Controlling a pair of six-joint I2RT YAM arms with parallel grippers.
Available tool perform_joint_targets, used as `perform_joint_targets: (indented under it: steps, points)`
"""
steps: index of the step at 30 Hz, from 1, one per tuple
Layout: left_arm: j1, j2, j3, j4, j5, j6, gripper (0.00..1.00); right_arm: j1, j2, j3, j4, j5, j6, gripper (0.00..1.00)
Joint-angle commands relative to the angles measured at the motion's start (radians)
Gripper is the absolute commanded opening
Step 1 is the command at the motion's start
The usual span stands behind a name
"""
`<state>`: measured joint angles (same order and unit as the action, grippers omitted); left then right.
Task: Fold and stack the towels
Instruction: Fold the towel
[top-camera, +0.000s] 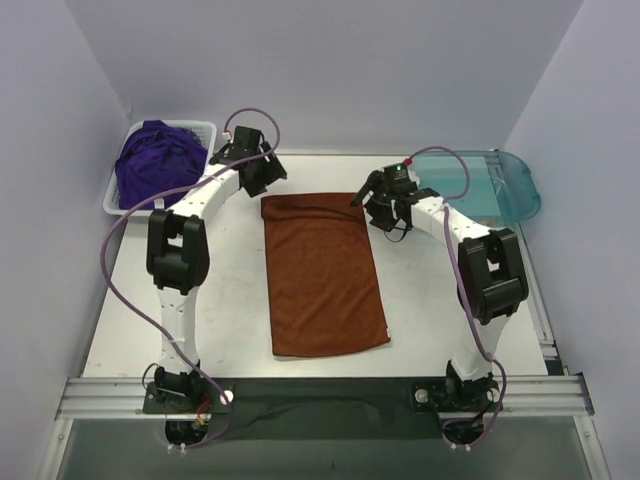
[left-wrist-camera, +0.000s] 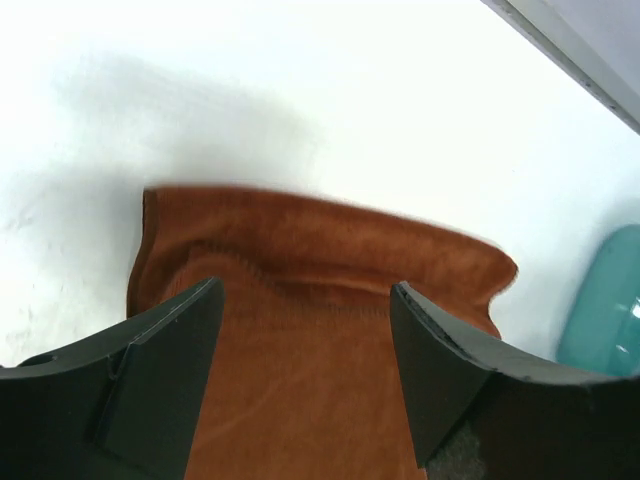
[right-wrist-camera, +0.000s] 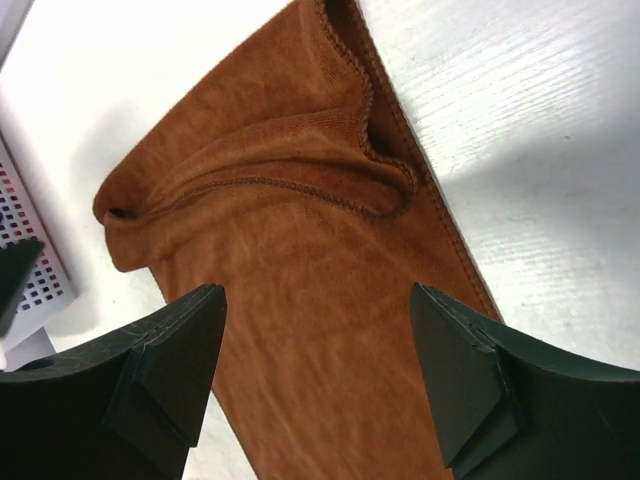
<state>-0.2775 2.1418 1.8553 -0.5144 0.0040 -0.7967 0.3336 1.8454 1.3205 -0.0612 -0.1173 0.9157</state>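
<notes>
A rust-orange towel (top-camera: 322, 275) lies flat in the middle of the table as a long folded strip running front to back. Its far end (right-wrist-camera: 280, 200) is rumpled, with the top layer's hem curled back. My left gripper (top-camera: 262, 170) hovers over the far left corner, open, with nothing between its fingers (left-wrist-camera: 306, 288) and the orange towel (left-wrist-camera: 300, 240) below. My right gripper (top-camera: 385, 205) hangs over the far right corner, also open and empty (right-wrist-camera: 318, 291). Purple towels (top-camera: 155, 160) are heaped in the white basket at the back left.
The white slotted basket (top-camera: 205, 128) stands at the back left corner, and its wall (right-wrist-camera: 30, 260) shows in the right wrist view. A translucent teal tray (top-camera: 505, 185) sits at the back right and shows in the left wrist view (left-wrist-camera: 605, 310). Walls enclose the table.
</notes>
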Motion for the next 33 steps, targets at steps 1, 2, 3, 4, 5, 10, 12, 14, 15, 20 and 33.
perform_joint_targets:
  steps: [1, 2, 3, 4, 5, 10, 12, 14, 15, 20, 33]
  points:
    - [0.004, 0.102, 0.178, -0.006, -0.050, 0.054, 0.78, -0.018, 0.047, 0.045, 0.082, -0.074, -0.011, 0.74]
    - [0.004, 0.119, 0.200, -0.015, -0.067, 0.059, 0.78, -0.019, 0.054, 0.045, 0.090, -0.084, -0.018, 0.74]
    - [0.006, 0.134, 0.218, -0.018, -0.074, 0.063, 0.78, -0.022, 0.058, 0.045, 0.093, -0.091, -0.024, 0.74]
    - [0.006, 0.159, 0.228, -0.019, -0.081, 0.065, 0.78, -0.025, 0.067, 0.042, 0.096, -0.093, -0.034, 0.74]
    - [0.004, 0.173, 0.249, -0.019, -0.087, 0.071, 0.78, -0.027, 0.072, 0.042, 0.101, -0.096, -0.041, 0.74]
    - [-0.006, 0.233, 0.275, -0.024, -0.111, 0.111, 0.79, -0.033, 0.092, 0.022, 0.133, -0.131, -0.051, 0.74]
    - [-0.011, 0.236, 0.253, -0.036, -0.111, 0.114, 0.79, -0.036, 0.097, 0.008, 0.144, -0.137, -0.047, 0.74]
    - [-0.015, 0.227, 0.230, -0.039, -0.117, 0.122, 0.79, -0.039, 0.095, -0.009, 0.155, -0.146, -0.043, 0.74]
    - [-0.020, 0.224, 0.219, -0.039, -0.122, 0.125, 0.79, -0.039, 0.092, -0.017, 0.159, -0.147, -0.041, 0.74]
    - [-0.041, 0.201, 0.171, -0.039, -0.122, 0.159, 0.79, -0.041, 0.083, -0.041, 0.173, -0.156, -0.040, 0.74]
    - [-0.068, 0.109, 0.067, -0.023, -0.136, 0.246, 0.78, -0.042, 0.045, -0.083, 0.179, -0.165, -0.044, 0.75]
